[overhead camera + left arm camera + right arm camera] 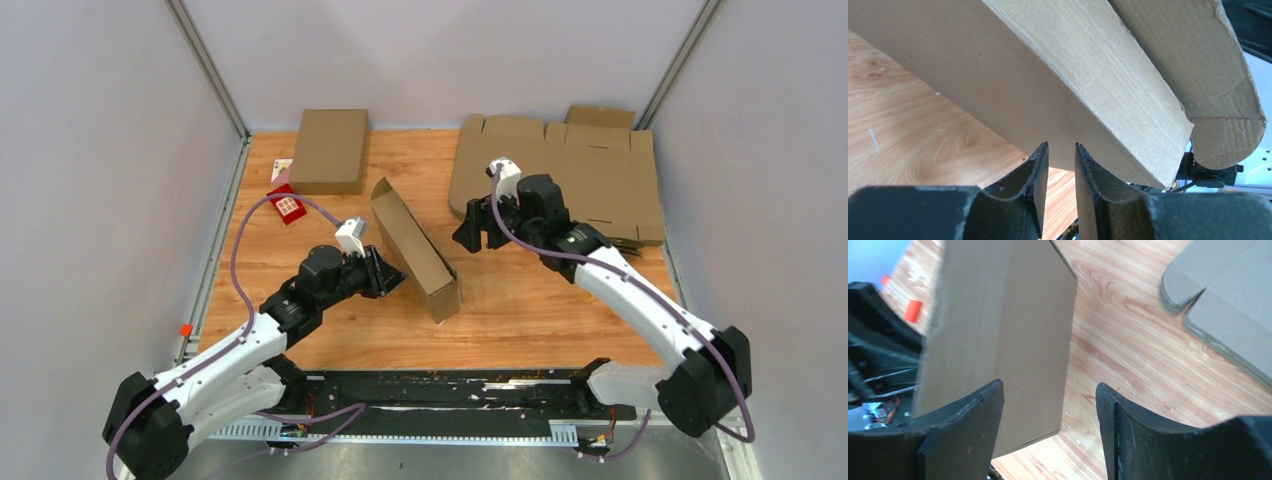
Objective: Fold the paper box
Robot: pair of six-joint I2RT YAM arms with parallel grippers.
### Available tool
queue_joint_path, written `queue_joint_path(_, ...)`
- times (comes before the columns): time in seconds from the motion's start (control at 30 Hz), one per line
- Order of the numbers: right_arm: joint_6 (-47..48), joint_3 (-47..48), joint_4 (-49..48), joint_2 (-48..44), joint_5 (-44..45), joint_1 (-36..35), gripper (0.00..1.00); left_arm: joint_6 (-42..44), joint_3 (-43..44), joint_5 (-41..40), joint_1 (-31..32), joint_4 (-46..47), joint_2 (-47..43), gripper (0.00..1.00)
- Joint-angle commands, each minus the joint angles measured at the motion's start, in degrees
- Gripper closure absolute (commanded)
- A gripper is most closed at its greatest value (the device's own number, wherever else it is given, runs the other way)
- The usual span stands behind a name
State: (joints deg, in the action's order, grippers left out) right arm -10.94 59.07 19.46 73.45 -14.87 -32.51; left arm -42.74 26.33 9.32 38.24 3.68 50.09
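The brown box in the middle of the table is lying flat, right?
Not flat. The box in the middle of the table stands up on its long edge; the top view shows it.

Robotics lab test cell, grey panel walls [90, 150], wooden table [520, 310]

The left arm [250, 340] stretches forward and inward, and the left gripper [1062, 147] has its jaws parted by a narrow gap. The right arm [640, 290] bends inward, and the right gripper [1048, 387] is spread wide.

Paper box [415, 250]: brown cardboard, folded flat-sided, standing on edge, diagonal.
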Motion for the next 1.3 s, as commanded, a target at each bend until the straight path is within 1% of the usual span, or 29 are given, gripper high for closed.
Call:
queue_joint_path(0.0,-1.77,0.75,1.13,-7.54,-1.54,0.01,0.28,2.67,3.69,0.38,-2.42,-2.79,-2.71,0.65)
queue_joint_path(0.03,-1.83,0.75,1.22,-8.96,-2.01,0.03,0.24,2.85,4.16,0.76,-3.01,-3.31,-3.01,0.62)
queue_joint_path(0.07,-1.86,0.67,1.08,-10.33,-3.22,-0.02,0.17,3.1,4.55,0.97,-3.56,-3.42,-3.32,0.59)
queue_joint_path(0.13,-2.1,0.72,0.83,-12.29,-6.52,-0.47,0.06,3.57,5.18,1.53,-4.6,-4.85,-3.85,0.5)
queue_joint_path(0.17,-2.11,1.31,1.27,-12.68,-7.78,-1.09,0.03,3.69,5.6,1.81,-5.12,-5.16,-4.04,0.46)
queue_joint_path(0.2,-1.72,2.11,2.18,-12.86,-8.39,-2.23,0.01,3.78,5.98,2.12,-5.72,-5.27,-4.15,0.44)
queue_joint_path(0.23,-1.26,3.03,3.52,-12.78,-7.94,-3.61,0.0,3.85,6.43,2.45,-6.31,-5.35,-4.2,0.4)
queue_joint_path(0.27,-0.69,3.85,4.87,-12.62,-6.53,-5.35,0.0,3.89,6.87,2.67,-6.79,-5.28,-4.08,0.39)
queue_joint_path(0.37,0.55,6.06,9.33,-10.94,0.18,-10.43,0.0,3.97,8.28,3.6,-7.7,-4.96,-2.82,0.39)
queue_joint_path(0.43,0.94,6.93,12.12,-9.55,4.73,-13.25,0.03,3.89,9.09,3.85,-7.83,-4.6,-1.21,0.38)
queue_joint_path(0.57,0.62,6.59,14.8,-8.59,11.21,-17.61,0.14,4.07,9.55,3.42,-7.92,-4.01,1.02,0.38)
queue_joint_path(0.7,0.26,5.09,15.48,-8.09,14.26,-19.64,0.24,4.05,9.86,3.59,-8.0,-2.15,3.2,0.39)
queue_joint_path(0.8,0.04,4.43,15.69,-6.8,17.7,-20.62,0.27,4.15,9.8,3.57,-8.0,-1.34,4.29,0.39)
queue_joint_path(0.9,0.23,4.09,16.16,-5.38,20.14,-21.12,0.34,4.24,9.65,3.47,-8.0,-1.06,4.81,0.4)
queue_joint_path(1.1,0.47,2.77,17.81,-3.85,24.8,-21.8,0.37,4.46,8.7,3.05,-8.0,-0.83,4.85,0.4)
queue_joint_path(1.17,0.36,2.25,18.07,-3.29,25.16,-21.86,0.4,4.39,8.36,3.38,-8.0,-0.63,4.95,0.41)
queue_joint_path(1.27,0.64,1.96,18.65,-3.27,24.85,-21.89,0.42,4.37,7.96,3.74,-8.0,-0.32,5.01,0.41)
